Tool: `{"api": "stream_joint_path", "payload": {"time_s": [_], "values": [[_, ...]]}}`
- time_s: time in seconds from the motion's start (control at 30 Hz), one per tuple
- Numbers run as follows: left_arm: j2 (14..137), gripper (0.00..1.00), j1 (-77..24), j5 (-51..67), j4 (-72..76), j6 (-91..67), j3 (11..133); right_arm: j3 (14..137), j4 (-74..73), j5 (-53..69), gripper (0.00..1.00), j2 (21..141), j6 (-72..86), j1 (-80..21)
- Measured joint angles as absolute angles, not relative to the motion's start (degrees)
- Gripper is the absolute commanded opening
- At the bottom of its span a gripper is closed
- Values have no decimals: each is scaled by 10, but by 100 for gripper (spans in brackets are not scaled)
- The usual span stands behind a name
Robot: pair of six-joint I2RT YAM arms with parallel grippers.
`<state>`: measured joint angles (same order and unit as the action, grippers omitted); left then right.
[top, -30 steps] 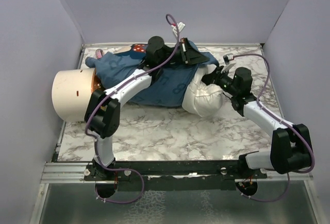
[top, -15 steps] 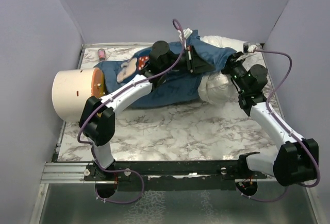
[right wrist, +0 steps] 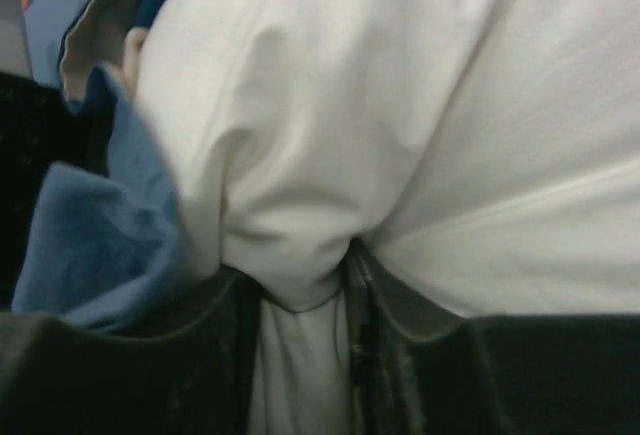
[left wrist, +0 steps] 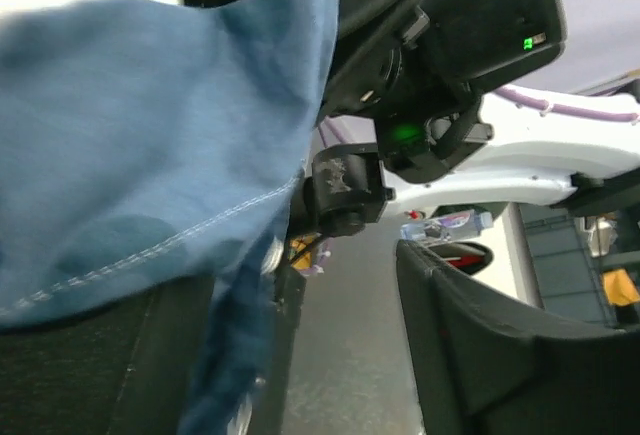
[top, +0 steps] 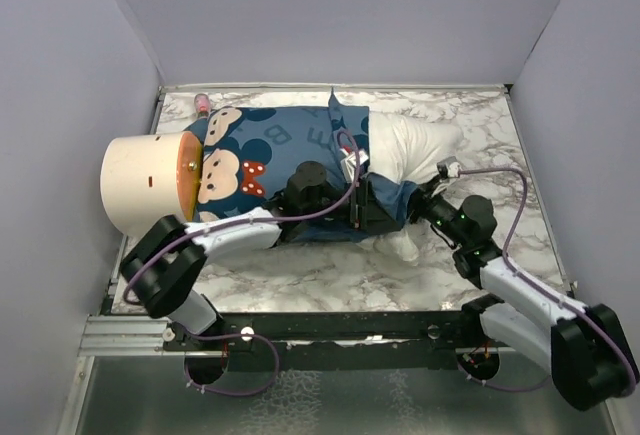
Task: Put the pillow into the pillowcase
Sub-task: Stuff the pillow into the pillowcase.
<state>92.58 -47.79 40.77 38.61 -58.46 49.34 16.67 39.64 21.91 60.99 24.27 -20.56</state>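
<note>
The blue pillowcase (top: 270, 145), mouse faces up, lies across the table's back half. The white pillow (top: 415, 145) sticks out of its right end. My left gripper (top: 378, 210) sits at the case's near right edge. In the left wrist view that gripper (left wrist: 340, 355) is open, with the pillowcase (left wrist: 150, 135) hem draped over its left finger and nothing in the gap. My right gripper (top: 425, 213) is at the pillow's near corner. In the right wrist view the right gripper (right wrist: 300, 355) pinches a fold of the pillow (right wrist: 400, 105), with the pillowcase (right wrist: 100, 225) to the left.
A beige cylinder (top: 145, 180) with an orange face lies against the left wall, touching the case's left end. A small pink-capped bottle (top: 203, 103) rests in the back left corner. Grey walls close in three sides, and a metal rail (top: 320, 325) runs along the near edge.
Both arms have drawn back toward the near edge. The pillow and case have dropped flat on the table, printed side up. My left gripper has let go of the case and opened.
</note>
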Motion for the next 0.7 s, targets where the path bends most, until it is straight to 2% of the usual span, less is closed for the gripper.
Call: {"api": "stream_joint_path", "payload": {"time_s": [0.1, 0.2, 0.3, 0.37, 0.5, 0.7], "values": [[827, 94, -488, 378, 280, -522, 492, 158, 323, 221, 58, 504, 238, -213], [724, 95, -486, 339, 133, -449, 519, 159, 236, 219, 70, 404, 237, -217], [671, 93, -468, 314, 1, -379, 593, 164, 150, 214, 74, 316, 237, -220], [665, 91, -446, 299, -82, -335, 662, 184, 105, 211, 76, 288, 237, -222], [687, 91, -388, 275, -193, -270, 758, 249, 28, 190, 81, 303, 234, -224], [788, 91, -277, 270, -217, -251, 830, 358, -33, 125, 84, 347, 217, -225]]}}
